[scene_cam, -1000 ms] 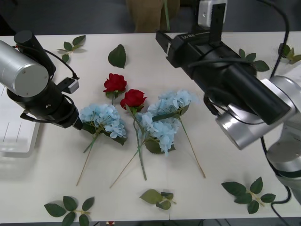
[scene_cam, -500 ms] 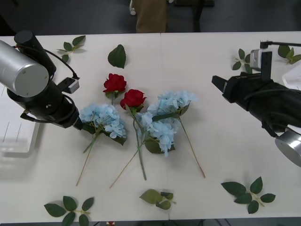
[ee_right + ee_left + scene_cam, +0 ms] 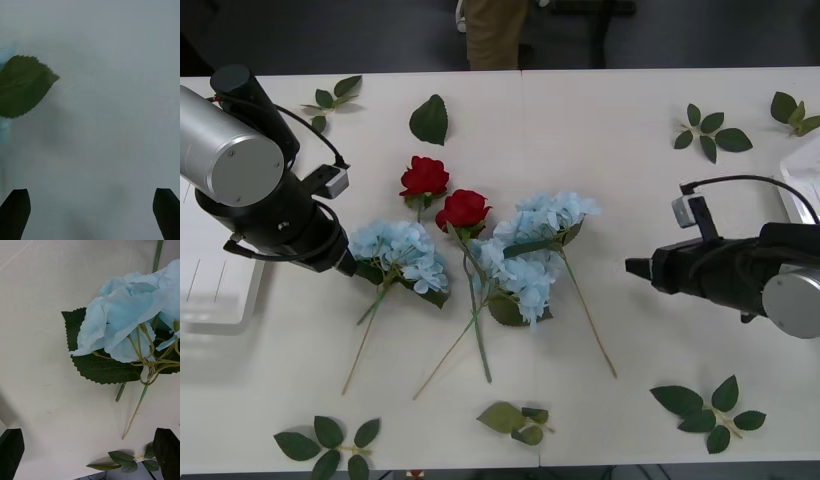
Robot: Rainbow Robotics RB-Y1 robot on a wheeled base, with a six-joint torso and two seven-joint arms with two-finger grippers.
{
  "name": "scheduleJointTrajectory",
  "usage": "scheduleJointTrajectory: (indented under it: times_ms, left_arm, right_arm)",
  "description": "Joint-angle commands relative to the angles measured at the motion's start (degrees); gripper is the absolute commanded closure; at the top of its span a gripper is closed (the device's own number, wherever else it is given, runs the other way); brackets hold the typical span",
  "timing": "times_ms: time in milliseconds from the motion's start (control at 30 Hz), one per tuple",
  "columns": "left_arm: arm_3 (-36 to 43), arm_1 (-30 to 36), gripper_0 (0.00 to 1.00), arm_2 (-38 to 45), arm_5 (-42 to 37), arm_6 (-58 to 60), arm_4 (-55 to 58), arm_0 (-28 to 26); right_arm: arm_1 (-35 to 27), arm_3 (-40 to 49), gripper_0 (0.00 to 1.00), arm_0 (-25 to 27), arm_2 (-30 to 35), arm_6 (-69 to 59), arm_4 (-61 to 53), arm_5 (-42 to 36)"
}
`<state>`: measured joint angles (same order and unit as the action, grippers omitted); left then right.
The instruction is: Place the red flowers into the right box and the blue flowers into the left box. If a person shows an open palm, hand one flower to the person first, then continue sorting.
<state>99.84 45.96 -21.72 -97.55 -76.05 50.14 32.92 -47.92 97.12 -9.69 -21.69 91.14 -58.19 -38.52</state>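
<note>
— What lies on the table [image 3: 600, 150]?
— The left box [image 3: 220, 290] sits at the frame's left edge. Three blue flowers [image 3: 525, 250] cluster at centre, stems running down toward the lower edge, heads uppermost. Two red flowers [image 3: 425, 176] lie above them, blooms upward.
— And the grippers?
— The left gripper [image 3: 90, 453] hovers beside the leftmost hydrangea, fingers wide apart, holding nothing. The right gripper [image 3: 90, 213], centre-right, points left, equally spread and empty.

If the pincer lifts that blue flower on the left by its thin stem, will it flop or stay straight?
The blue flower would probably droop head-first: its fluffy bloom is far wider than its stem. It looks light, being cloth petals. It likely won't roll, since the leaves lie flat under it. The left pincer is open beside it.
</note>
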Motion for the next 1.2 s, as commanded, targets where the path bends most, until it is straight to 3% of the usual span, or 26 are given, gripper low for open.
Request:
scheduleJointTrajectory:
  times_ms: [33, 200, 333, 533, 900, 1033, 1067, 1133, 1167, 1200]
  left_arm:
    - [1.4, -0.5, 0.0, -0.5, 0.5, 2.6, 0.0, 0.2]
    - [1.4, -1.9, 0.0, -0.7, 0.9, 2.7, -1.2, -1.2]
    - [1.4, -2.9, 0.0, -0.7, 3.0, 2.8, -2.1, -2.8]
    - [1.4, -3.4, 0.0, -1.9, 10.0, 2.5, -2.8, -6.6]
    - [1.4, -0.1, 0.0, -13.3, 27.1, 3.4, -4.4, -10.3]
    - [1.4, 0.6, 0.0, -15.4, 28.1, 4.0, -4.6, -10.2]
    - [1.4, 0.7, 0.0, -15.6, 28.1, 4.1, -4.8, -10.2]
    - [1.4, 1.2, 0.0, -16.0, 28.1, 4.0, -4.9, -10.2]
    - [1.4, 1.6, 0.0, -16.1, 28.1, 3.9, -4.9, -10.2]
    - [1.4, 1.9, 0.0, -16.2, 28.1, 3.9, -5.0, -10.2]
  right_arm:
    - [8.2, 1.2, 0.05, -0.9, 8.9, 9.4, -8.2, -9.6]
    - [19.4, 1.2, 0.05, -0.9, 19.9, 18.7, -8.3, -23.8]
    - [26.0, 1.2, 0.05, -1.5, 21.9, 22.8, -2.5, -26.4]
    - [28.5, 1.3, 0.05, -2.1, 17.5, 23.2, 5.5, -24.0]
    - [28.5, 1.3, 0.05, -2.1, 7.4, 19.8, 16.3, -17.6]
    - [28.4, 1.3, 0.07, -2.4, 3.8, 15.8, 22.2, -15.5]
    - [28.4, 1.3, 0.21, -2.6, 3.0, 14.3, 23.9, -15.2]
    - [28.5, 1.3, 0.64, -2.7, 2.3, 12.3, 25.9, -15.0]
    - [28.4, 1.3, 0.91, -2.7, 2.2, 11.7, 26.3, -15.0]
    - [28.4, 1.3, 1.0, -2.7, 2.2, 11.5, 26.3, -15.0]
